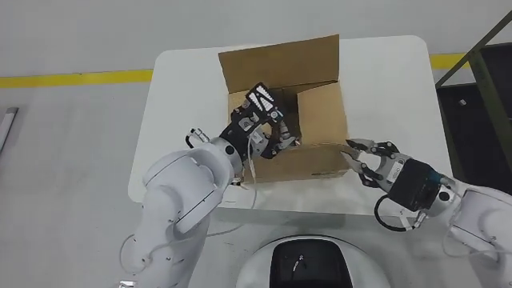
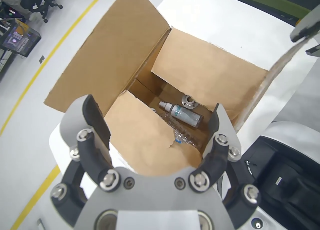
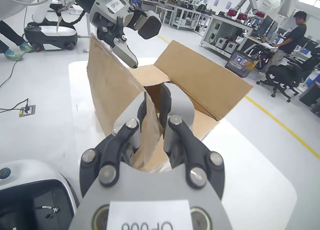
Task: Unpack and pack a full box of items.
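A: Box (image 1: 326, 116), where?
B: Middle of the white table (image 1: 384, 72), top open. Far flap (image 1: 280, 62) is up and leans outward. A side flap (image 2: 142, 128) folds partly in over the opening.

A: Right gripper (image 3: 155, 101)?
B: At the box's near right corner. Fingers slightly open around the end of the near flap (image 3: 110, 96), with the cardboard between the pads. That flap stands roughly upright.

A: Left gripper (image 2: 153, 106)?
B: Above the near left part of the opening, pointing mostly sideways across it. Fingers spread wide, nothing between them. The side flap lies under them; cannot tell if they touch it.

A: The two grippers, close?
B: Apart. The near flap runs between them, left one over the box, right one at the flap's end.

A: Contents?
B: On the box floor there is a spray bottle (image 2: 181, 114) on its side. A metal flange (image 2: 189, 102) sits just beside it, toward the right side flap. A crumpled clear plastic bottle (image 2: 180, 133) lies near the spray bottle, partly under the side flap's torn edge.
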